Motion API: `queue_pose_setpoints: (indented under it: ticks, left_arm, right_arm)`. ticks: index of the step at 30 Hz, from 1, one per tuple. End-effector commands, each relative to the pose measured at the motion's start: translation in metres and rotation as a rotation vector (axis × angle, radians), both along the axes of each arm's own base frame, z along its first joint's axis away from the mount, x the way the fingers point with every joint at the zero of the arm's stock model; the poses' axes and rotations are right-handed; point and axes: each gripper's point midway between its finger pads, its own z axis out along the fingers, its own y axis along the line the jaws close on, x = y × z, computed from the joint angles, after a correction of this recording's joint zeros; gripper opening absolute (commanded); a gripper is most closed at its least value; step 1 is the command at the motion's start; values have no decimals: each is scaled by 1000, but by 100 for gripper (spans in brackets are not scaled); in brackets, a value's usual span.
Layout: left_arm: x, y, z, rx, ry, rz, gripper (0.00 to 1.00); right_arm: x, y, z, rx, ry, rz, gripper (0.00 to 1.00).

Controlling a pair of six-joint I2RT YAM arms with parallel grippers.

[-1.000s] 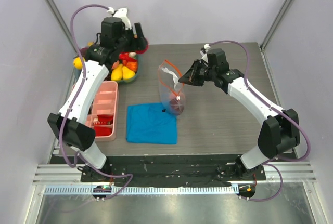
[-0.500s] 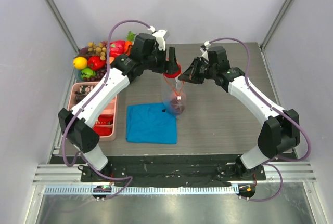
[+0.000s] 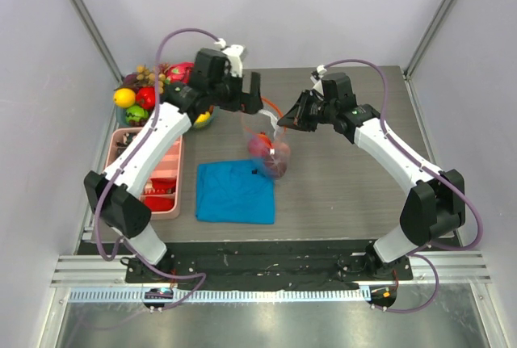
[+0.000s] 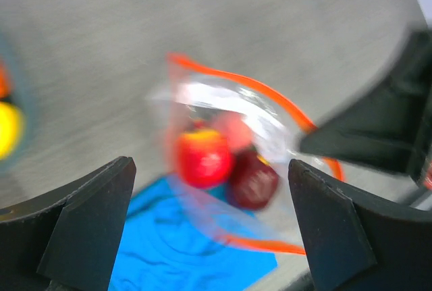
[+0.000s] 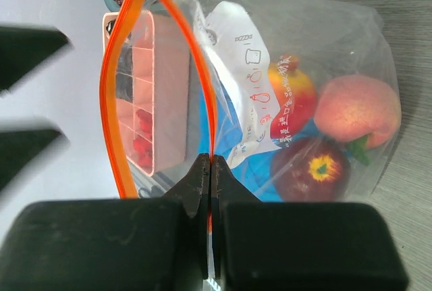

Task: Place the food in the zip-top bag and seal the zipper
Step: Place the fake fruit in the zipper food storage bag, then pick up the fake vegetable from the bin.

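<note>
Grey counter: the right gripper jaws pinch the zip-top bag by its zipper, mouth open below the left gripper, its jaws wide and seemingly empty.

The clear zip-top bag is held upright on the worktop, mouth gaping open. The orange-red zipper is unsealed, its two strips bowed apart and pinched together at one end by the right gripper. Inside are seen a red-and-yellow fruit, a pink peach and a dark red fruit. A lemon, grapes and red pieces are left piled at the far left corner
</note>
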Motion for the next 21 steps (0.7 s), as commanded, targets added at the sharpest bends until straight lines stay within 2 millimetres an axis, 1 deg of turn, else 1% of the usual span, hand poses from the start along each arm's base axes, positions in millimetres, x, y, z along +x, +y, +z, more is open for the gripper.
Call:
queue_pose_setpoints:
  ticks: [1,2,3,4,5,6,7,8,9,10,11,13,14,15,16,18,19,20,21]
  left_arm:
    - [40,62,56,-91,-173,218,100]
    - [55,81,56,-112,-182,301,100]
    - [65,91,49,-110,-172,350,100]
    - [75,108,44,-99,-175,442,100]
    - [85,118,41,-128,-165,503,99]
    - [94,135,35,-138,-152,562,98]
    - [105,146,23,-129,-131,625,97]
    - [112,154,21,-138,-123,668,94]
    - [117,163,17,-160,-103,730,93]
    - [125,167,3,-141,-78,767,92]
    - [130,176,4,-129,-90,818,92]
    - [138,182,-5,-155,-79,876,90]
    - [141,182,-18,-160,-61,878,86]
    - [145,182,-23,-173,-62,879,84]
    - [153,184,-21,-220,-84,899,81]
    - [159,188,-36,-249,-74,929,78]
    - [165,192,-36,-279,-78,951,75]
    - [170,195,-49,-280,-56,970,72]
    - [173,199,-52,-288,-48,985,70]
  right_arm:
    - [8,0,25,12,-84,-5,1]
    - [9,0,25,11,-85,-6,1]
    - [8,1,24,11,-83,-3,1]
    - [9,1,24,11,-83,-3,1]
    - [9,1,23,10,-82,-5,1]
    - [9,1,23,10,-80,-5,1]
    - [9,1,23,9,-80,-4,1]
    - [10,1,23,9,-80,-6,1]
    - [9,0,22,8,-80,-5,1]
    - [9,0,21,5,-80,-5,1]
    - [10,0,21,3,-82,-5,1]
    - [10,0,20,1,-81,-5,1]
    - [10,0,19,0,-79,-3,1]
    - [10,0,19,1,-79,-3,1]
    - [11,1,18,1,-75,-3,1]
    - [10,1,17,2,-69,-1,1]
    - [10,2,17,2,-67,2,1]
    - [11,0,15,-1,-66,-2,1]
    - [10,2,15,1,-64,2,1]
